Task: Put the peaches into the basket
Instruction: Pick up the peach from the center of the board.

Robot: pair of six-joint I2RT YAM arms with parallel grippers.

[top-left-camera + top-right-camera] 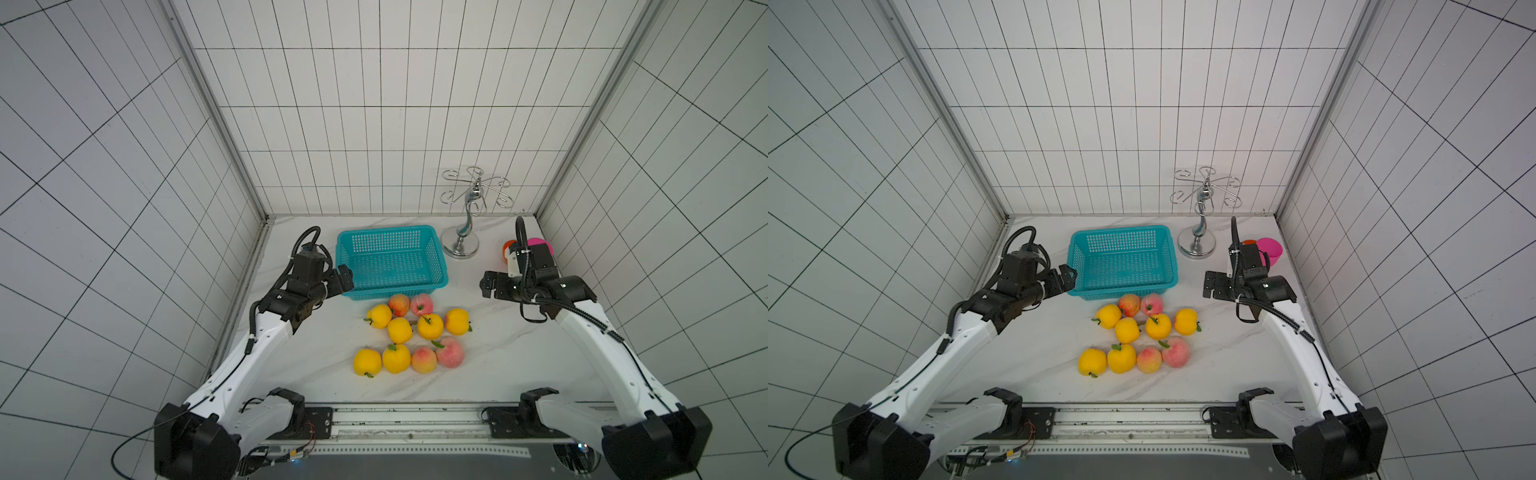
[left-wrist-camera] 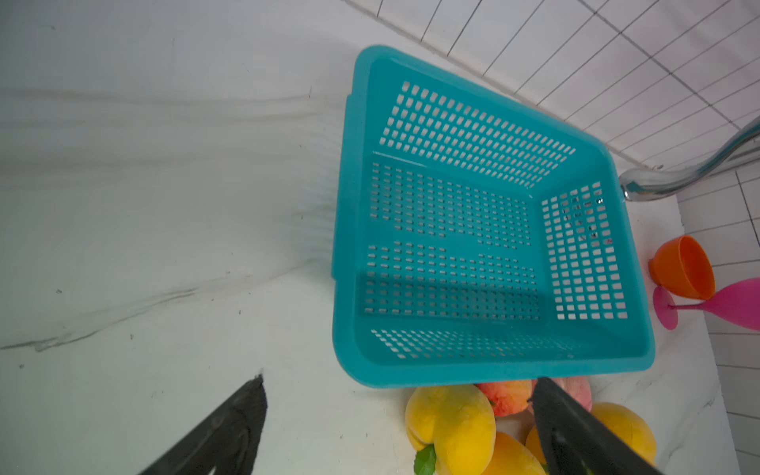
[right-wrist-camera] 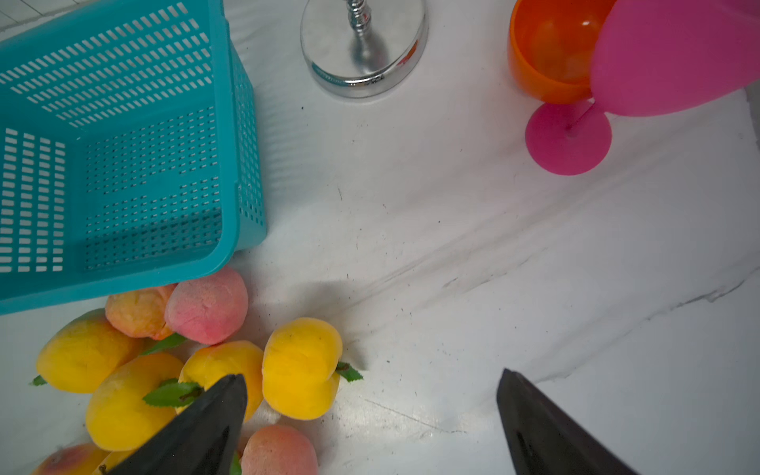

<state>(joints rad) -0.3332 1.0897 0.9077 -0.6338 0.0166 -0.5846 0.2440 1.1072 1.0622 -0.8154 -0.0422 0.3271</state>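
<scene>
Peaches [image 1: 430, 326]: all ten sit mid worktop [image 1: 519, 353], outside the basket [image 1: 390, 230]. Six bunch just in front of its near wall, two pink ones closest to it; a row of four lies nearer the front edge. Left tool [image 1: 345, 279] hangs at the basket's front-left corner, jaws wide, nothing btwn them. The peaches lie to its right & toward the front edge, near but apart. Right tool [image 1: 487, 284] is over the right side of the worktop, jaws wide too, holding nothing. The nearest yellow peach is to its left w/ bare marble btwn.

Open room: a strip along the front edge, the left side by the left arm, & the right side in front of the right tool.

Basket stands at the back, about mid-width, only its mesh floor showing inside. Chrome stand [image 1: 460, 247] is just right of it. Orange goblet [image 3: 547, 53] & pink goblet [image 3: 674, 53] sit side by side in the back-right corner.
</scene>
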